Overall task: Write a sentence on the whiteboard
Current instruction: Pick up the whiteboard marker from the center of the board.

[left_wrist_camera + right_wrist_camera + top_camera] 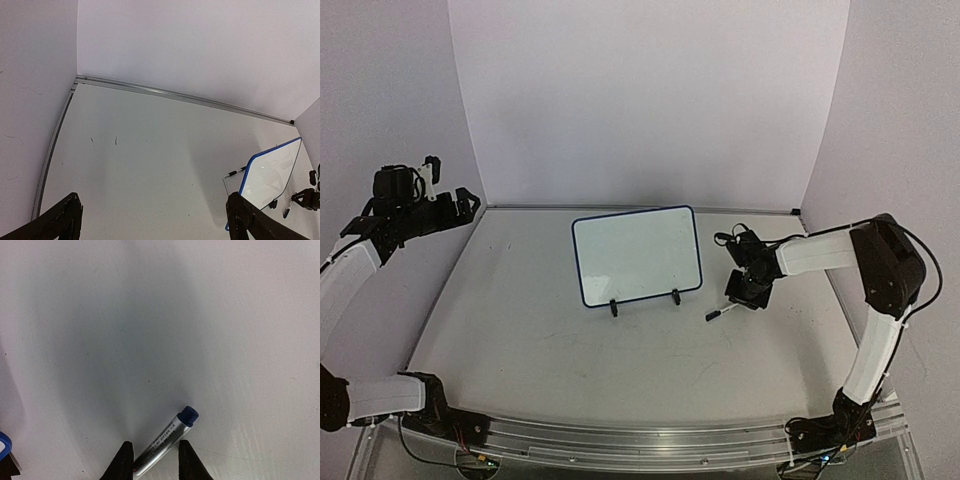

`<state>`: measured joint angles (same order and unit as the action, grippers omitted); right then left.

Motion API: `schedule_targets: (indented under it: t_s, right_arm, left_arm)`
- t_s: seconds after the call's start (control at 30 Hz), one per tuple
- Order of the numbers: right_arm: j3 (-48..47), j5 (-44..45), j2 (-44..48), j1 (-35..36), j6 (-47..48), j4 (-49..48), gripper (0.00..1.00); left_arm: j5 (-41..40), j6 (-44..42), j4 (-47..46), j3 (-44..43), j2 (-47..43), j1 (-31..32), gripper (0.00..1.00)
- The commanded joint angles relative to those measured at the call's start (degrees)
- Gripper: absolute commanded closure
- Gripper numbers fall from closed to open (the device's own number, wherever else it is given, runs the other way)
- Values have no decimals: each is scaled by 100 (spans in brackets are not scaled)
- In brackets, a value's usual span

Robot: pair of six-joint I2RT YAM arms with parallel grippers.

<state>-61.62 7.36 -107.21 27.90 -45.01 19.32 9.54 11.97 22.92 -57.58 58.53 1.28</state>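
Note:
The whiteboard [638,255] stands upright on two black clip feet at mid-table, with a dark-blue frame. Its face is blank, and no sentence shows on it. Its edge [272,172] also appears at the lower right of the left wrist view. A silver marker with a blue cap [718,313] lies flat on the table to the right of the board. My right gripper [735,297] is down over it. In the right wrist view the marker [165,442] lies slantwise between the narrowly open fingers of the right gripper [154,446]. The left fingertip touches it and the right one stands a hair off. My left gripper [465,200] hangs wide open at the far left, holding nothing.
White walls close the table at the back and both sides, with a metal rail [175,95] along the back edge. The arm bases and an aluminium rail [640,440] run along the near edge. A wire stand [231,176] props the board from behind.

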Motion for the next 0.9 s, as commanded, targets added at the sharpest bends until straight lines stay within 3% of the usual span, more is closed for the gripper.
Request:
schedule_targets:
  t_s: [0.0, 0.33, 0.47, 0.63, 0.87]
  right_arm:
    - [-168, 370, -339, -18, 210, 607, 76]
    - [-443, 33, -517, -21, 272, 698, 100]
    - [-494, -197, -237, -20, 197, 659, 100]
    - [-244, -442, 871, -9, 10, 533, 100]
    - [26, -318, 2606, 520, -654, 151, 100]
  left_arm:
    - [100, -12, -137, -17, 26, -21, 0]
    - [520, -358, -27, -166, 320, 89, 5]
    - [447, -403, 99, -248, 419, 443, 6]
    - [-407, 311, 123, -153, 161, 1828, 7]
    - [-1224, 1713, -914, 246, 130, 3932, 8]
